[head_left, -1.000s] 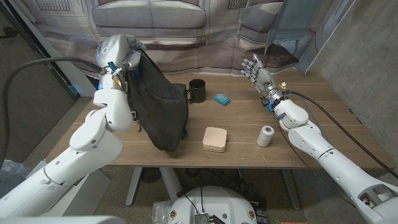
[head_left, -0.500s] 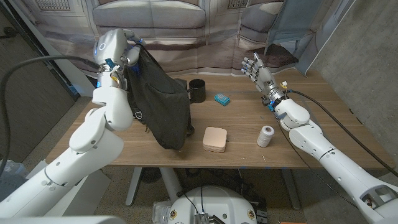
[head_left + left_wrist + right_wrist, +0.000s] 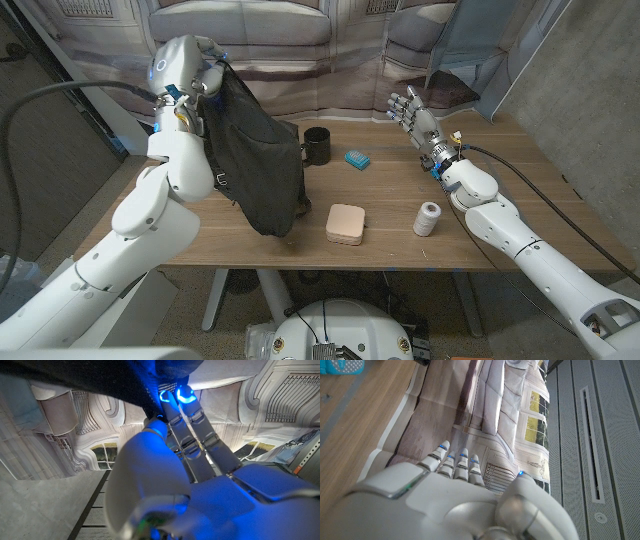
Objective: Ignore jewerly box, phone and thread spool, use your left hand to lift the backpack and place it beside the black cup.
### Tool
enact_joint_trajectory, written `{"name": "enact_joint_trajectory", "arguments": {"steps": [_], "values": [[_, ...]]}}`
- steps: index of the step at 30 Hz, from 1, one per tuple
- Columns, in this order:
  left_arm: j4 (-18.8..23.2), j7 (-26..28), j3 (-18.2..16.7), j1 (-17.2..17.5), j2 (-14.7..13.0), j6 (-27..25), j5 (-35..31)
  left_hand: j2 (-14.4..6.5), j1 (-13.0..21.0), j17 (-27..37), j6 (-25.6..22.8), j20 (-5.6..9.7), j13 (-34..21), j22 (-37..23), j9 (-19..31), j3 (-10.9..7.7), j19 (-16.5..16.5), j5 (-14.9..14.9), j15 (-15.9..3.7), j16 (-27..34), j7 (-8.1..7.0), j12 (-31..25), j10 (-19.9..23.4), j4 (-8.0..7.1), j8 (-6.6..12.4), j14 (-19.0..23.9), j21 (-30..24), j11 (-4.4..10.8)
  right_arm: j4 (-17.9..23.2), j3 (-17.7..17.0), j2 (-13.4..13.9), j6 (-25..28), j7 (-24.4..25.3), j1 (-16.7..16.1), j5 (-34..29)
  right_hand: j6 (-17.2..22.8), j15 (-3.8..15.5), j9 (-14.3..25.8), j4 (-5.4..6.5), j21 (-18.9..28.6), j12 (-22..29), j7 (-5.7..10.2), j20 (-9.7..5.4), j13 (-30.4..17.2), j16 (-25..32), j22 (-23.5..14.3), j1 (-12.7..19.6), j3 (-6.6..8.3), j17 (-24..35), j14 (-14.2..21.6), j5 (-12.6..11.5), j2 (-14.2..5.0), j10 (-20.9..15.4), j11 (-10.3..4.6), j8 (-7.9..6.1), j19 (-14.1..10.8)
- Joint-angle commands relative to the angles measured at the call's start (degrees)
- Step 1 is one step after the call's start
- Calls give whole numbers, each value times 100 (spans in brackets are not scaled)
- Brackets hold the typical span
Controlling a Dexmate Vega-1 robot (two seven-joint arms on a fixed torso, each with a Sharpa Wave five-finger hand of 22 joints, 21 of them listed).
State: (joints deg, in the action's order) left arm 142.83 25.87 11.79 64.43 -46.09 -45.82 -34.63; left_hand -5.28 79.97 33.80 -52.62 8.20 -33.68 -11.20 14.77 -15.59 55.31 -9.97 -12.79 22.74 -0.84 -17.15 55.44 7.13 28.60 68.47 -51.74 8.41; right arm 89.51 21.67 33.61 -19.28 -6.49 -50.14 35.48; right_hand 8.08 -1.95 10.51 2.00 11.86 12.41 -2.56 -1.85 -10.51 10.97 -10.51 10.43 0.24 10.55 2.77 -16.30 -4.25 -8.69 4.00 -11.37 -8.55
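While the left hand (image 3: 205,82) holds the top of the black backpack (image 3: 258,160) with its fingers (image 3: 176,402) curled into the dark cloth, the bag hangs down below them. It hangs a little higher and nearer the far side than a moment ago, and its bottom end is down by the wooden table (image 3: 500,170); I cannot tell if it touches. The bag is soft and floppy, wide in the middle and narrower low down.

Just past the bag, on the side away from the holding fingers, stands the round black cup (image 3: 317,145). Farther out lies a small blue phone (image 3: 357,158) with a bumpy top. Near the bag's low end sits a flat jewelry box (image 3: 346,224), pale pink with rounded corners. A white thread spool (image 3: 428,217) stands farther along.

The right hand (image 3: 409,112) is at the far edge, fingers (image 3: 455,464) straight and apart, holding nothing, just as before.
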Motion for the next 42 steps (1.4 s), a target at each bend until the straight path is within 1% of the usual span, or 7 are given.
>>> {"name": "enact_joint_trajectory", "arguments": {"steps": [1, 7, 13, 19, 28, 34, 42], "values": [[-322, 72, 136, -390, 150, 335, 69, -16, 14, 26, -61, 365, -18, 3, 25, -46, -48, -33, -32, 28, -13, 25, 171, 11, 23, 38, -38, 114, 6, 12, -5, -29, 35, -46, -31, 44, -8, 24, -2, 9, -9, -20, 3, -25, -22, -33, 26, -27, 6, 50, 11, -14, -42, -12, 12, -37], [-450, -53, 191, -633, 160, 355, 115, -13, -3, 56, -88, 365, -53, 7, 26, -54, -64, -32, -32, 39, -23, 19, 225, 4, 27, 70, -75, 100, -3, 5, -23, -15, 86, -49, -33, 44, -9, 24, -3, 9, -10, -20, 0, -25, -23, -33, 28, -29, 5, 47, 13, -16, -41, -5, 13, -39], [-604, -122, 417, -1019, 182, 395, 45, -8, -9, 78, -102, 366, -58, 8, 31, -60, -71, -32, -30, 38, -28, 39, 234, 4, 30, 71, -103, 129, -33, -6, -27, -17, 86, -32, -23, 46, -18, 24, -3, 8, -10, -18, 7, -25, -21, -33, 29, -30, 6, 53, 16, -19, -40, 0, 12, -37], [-753, -212, 602, -1335, 204, 434, -4, -5, -12, 95, -109, 368, -76, 10, 38, -67, -79, -33, -30, 39, -24, 51, 231, 4, 32, 78, -126, 94, -68, -16, -27, -34, 72, -2, -27, 45, -21, 24, -3, 8, -8, -27, 6, -25, -23, -33, 31, -31, 6, 51, 19, -21, -45, -10, 13, -38], [-993, -154, 691, -1576, 334, 601, 69, -2, -20, 121, -118, 369, -90, 12, 28, -75, -89, -32, -29, 45, -34, 70, 239, 2, 23, 96, -158, 127, -127, -24, -45, -59, 63, 32, -24, 49, -17, 24, -3, 8, -13, -23, 4, -25, -23, -33, 32, -34, 6, 51, 23, -23, -34, -9, 12, -39], [-1013, -306, 760, -1744, 306, 562, 67, 6, -29, 144, -134, 369, -85, 14, 22, -79, -101, -32, -29, 54, -51, 90, 260, 1, 21, 120, -182, 146, -99, -51, -24, -52, 96, 14, -25, 48, -17, 24, -3, 8, -10, -23, 3, -25, -22, -33, 32, -34, 6, 53, 24, -24, -42, -10, 12, -40], [-1143, -287, 868, -1971, 406, 624, 63, 23, -43, 160, -147, 361, -107, 23, 14, -84, -140, -31, -28, 31, -50, 106, 261, 0, 15, 81, -196, 130, -37, -78, 4, -21, 134, -7, -19, 47, -17, 24, -4, 7, -9, -15, 2, -25, -23, -33, 35, -36, 6, 52, 27, -26, -43, -9, 13, -41]]}}
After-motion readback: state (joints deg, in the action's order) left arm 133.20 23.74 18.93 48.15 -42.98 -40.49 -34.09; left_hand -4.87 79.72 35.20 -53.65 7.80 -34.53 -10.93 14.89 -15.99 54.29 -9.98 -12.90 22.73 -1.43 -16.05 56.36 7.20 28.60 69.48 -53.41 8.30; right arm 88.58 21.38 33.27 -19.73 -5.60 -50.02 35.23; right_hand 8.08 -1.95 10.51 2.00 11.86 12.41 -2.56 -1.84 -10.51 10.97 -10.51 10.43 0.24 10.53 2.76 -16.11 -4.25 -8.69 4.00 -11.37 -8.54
